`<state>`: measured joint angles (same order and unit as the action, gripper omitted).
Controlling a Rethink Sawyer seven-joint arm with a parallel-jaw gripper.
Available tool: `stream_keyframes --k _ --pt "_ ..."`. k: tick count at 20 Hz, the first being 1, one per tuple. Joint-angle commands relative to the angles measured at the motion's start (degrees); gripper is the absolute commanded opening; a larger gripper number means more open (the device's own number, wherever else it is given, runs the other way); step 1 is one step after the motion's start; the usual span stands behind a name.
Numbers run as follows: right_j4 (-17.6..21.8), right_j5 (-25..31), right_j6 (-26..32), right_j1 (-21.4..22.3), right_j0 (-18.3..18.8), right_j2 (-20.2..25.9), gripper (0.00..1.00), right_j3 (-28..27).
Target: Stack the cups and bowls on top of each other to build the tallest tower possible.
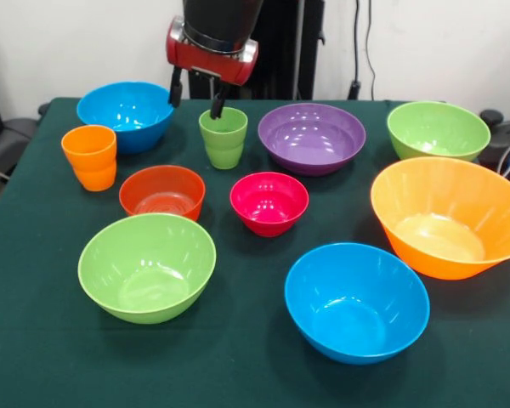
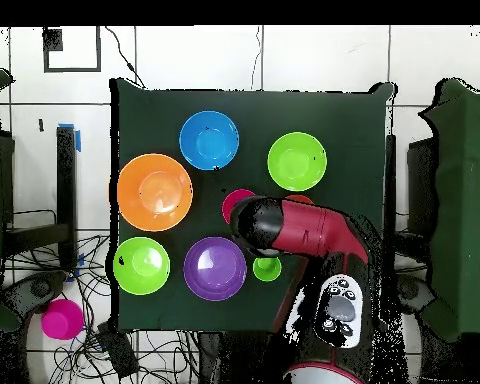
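Observation:
Every cup and bowl stands alone on the green cloth, and no tower shows. My gripper (image 1: 197, 98) hangs open high up, in front of the light green cup (image 1: 223, 140). One fingertip (image 1: 217, 109) only seems to touch the cup's far rim, and the other is off to its left, near the blue bowl (image 1: 126, 115). The orange cup (image 1: 90, 157) stands further left. Mid-table sit the small red-orange bowl (image 1: 162, 192) and the pink bowl (image 1: 269, 202). In the overhead view my arm (image 2: 299, 230) hides the gripper, with the green cup (image 2: 267, 268) showing beside it.
A purple bowl (image 1: 311, 138) and a lime green bowl (image 1: 438, 130) stand at the back right. The very large orange bowl (image 1: 446, 217) is at the right edge. A second lime green bowl (image 1: 146, 266) and a second blue bowl (image 1: 356, 302) sit near the front.

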<state>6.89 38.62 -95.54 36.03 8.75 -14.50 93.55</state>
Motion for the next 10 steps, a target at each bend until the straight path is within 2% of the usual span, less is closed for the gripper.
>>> stream_keyframes --k 1,5,10 --pt "1.5 2.1 -5.6 -1.2 -1.3 3.2 1.0 3.7" --pt "1.7 0.9 -6.0 -1.9 -1.3 2.9 1.0 4.2" --pt "1.4 -0.9 -6.6 -4.9 -0.6 3.8 1.0 4.5"
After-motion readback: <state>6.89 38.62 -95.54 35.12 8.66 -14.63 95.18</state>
